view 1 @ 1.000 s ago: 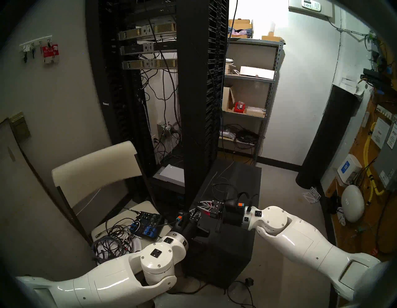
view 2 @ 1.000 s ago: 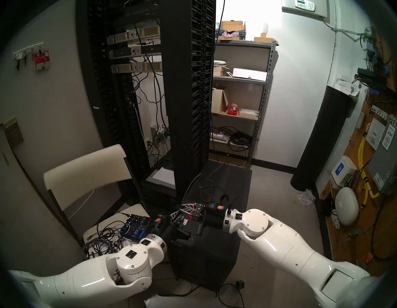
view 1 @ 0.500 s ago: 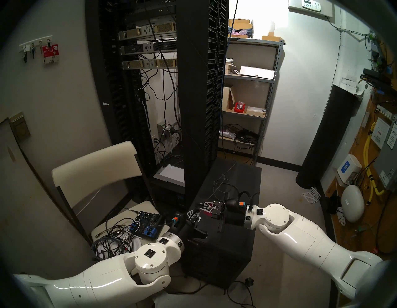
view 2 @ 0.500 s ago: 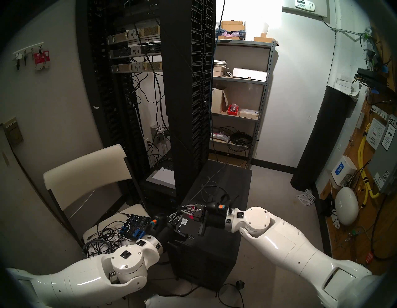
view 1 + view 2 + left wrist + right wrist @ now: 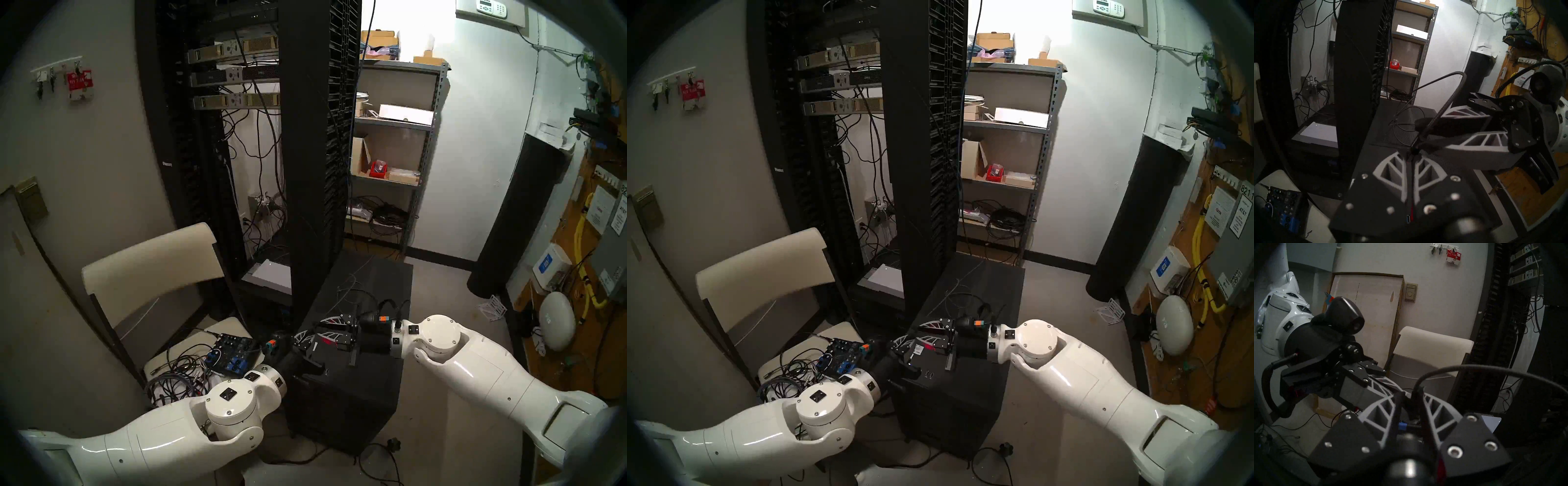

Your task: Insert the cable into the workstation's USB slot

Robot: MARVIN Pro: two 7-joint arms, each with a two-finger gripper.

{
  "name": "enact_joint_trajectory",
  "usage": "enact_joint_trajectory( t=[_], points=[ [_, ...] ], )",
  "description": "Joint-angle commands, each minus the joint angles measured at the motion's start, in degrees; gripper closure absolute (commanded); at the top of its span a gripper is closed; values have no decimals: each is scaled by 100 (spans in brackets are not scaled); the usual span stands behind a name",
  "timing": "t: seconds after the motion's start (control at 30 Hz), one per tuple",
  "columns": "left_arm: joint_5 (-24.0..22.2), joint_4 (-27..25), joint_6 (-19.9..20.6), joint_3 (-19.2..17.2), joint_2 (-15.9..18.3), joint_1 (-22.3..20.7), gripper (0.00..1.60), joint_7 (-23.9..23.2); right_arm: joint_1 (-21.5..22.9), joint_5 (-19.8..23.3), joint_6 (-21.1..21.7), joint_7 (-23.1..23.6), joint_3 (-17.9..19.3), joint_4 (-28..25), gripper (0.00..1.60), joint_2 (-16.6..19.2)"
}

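- Cramped server room: tall black rack (image 5: 315,142) at centre, chair (image 5: 149,264) with tangled cords on my left, the workstation (image 5: 359,383) standing on the floor between my arms.
- My left gripper (image 5: 1411,153) is pinched shut, with the cable (image 5: 1439,108) right at its fingertips; I judge it is holding the cord just behind the plug.
- My right gripper (image 5: 1411,400) is closed to a narrow gap around the plug end, cord arching away over it.
- Both meet just above the tower's top front, I think to hand over or re-orient the plug.
- USB slots (image 5: 929,365) sit near, on the front top edge, unoccupied; the rest of the cord lies looped on the lid.
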Motion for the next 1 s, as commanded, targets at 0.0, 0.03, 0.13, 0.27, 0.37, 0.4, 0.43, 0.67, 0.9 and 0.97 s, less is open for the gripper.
enact_joint_trajectory(
  t=[0.0, 0.03, 0.13, 0.27, 0.37, 0.4, 0.43, 0.67, 0.9, 0.97],
  points=[
    [41, -88, -182, -113, -24, -88, 160, -26, 84, -20, -7, 66, -7, 39, 84, -36],
    [51, -92, -181, -110, -21, -88, 160, -19, 87, -24, -1, 73, -8, 40, 85, -44],
    [125, -111, -179, -87, -4, -88, 160, 2, 96, -35, 23, 97, -4, 37, 87, -57],
    [147, -148, -186, -81, -8, -60, 160, 19, 124, -46, 86, 148, -13, 44, 88, -73],
    [160, -155, -189, -80, -22, -54, 160, 15, 120, -50, 94, 173, -21, 88, 91, -112],
    [166, -160, -185, -78, -27, -55, 160, 17, 116, -39, 103, 176, -18, 100, 92, -124],
    [180, -162, -182, -75, -30, -57, 160, 23, 116, -43, 111, 178, -23, 120, 92, -139],
    [246, -166, -190, -60, -45, -54, 160, 75, 76, 17, 100, 193, 12, 205, 91, -169],
    [251, -162, -206, -58, -35, -42, 160, 70, 123, 64, 114, 245, 44, 237, 85, -150],
    [253, -162, -213, -57, -34, -39, 160, 64, 140, 67, 120, 275, 36, 264, 84, -177]
  ],
)
